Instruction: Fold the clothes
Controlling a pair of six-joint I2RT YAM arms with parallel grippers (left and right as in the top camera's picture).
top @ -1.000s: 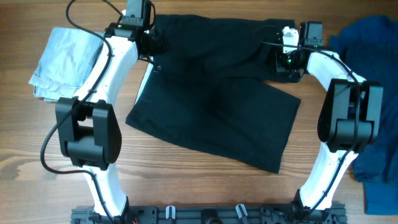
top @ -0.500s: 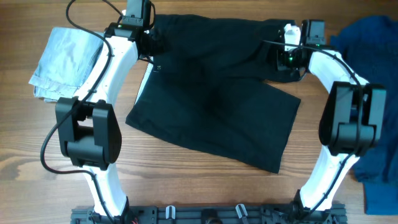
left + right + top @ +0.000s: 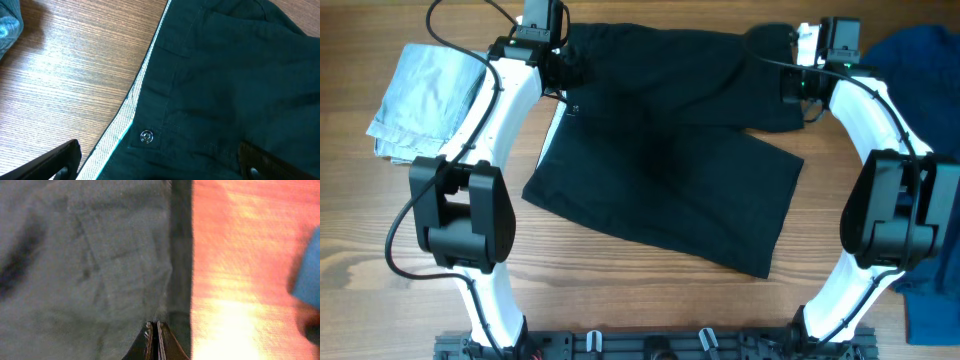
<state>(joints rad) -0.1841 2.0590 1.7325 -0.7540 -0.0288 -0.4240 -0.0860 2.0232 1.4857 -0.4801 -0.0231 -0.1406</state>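
Royal-blue garment (image 3: 930,60) cut by edge; right wrist view blurred.

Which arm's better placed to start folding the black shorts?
Right. The right end effector is shut at the edge of the black shorts, apparently pinching it; the left end effector hangs open over the waistband, gripping nothing.

Wooden table (image 3: 650,300) under black shorts (image 3: 660,170), pale blue denim piece (image 3: 425,90), royal-blue garment (image 3: 920,55).

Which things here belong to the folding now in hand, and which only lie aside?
In hand: black shorts; left gripper, open over them; right gripper, shut on their edge.
Lying aside: pale blue denim piece, folded; royal-blue garment, untouched.
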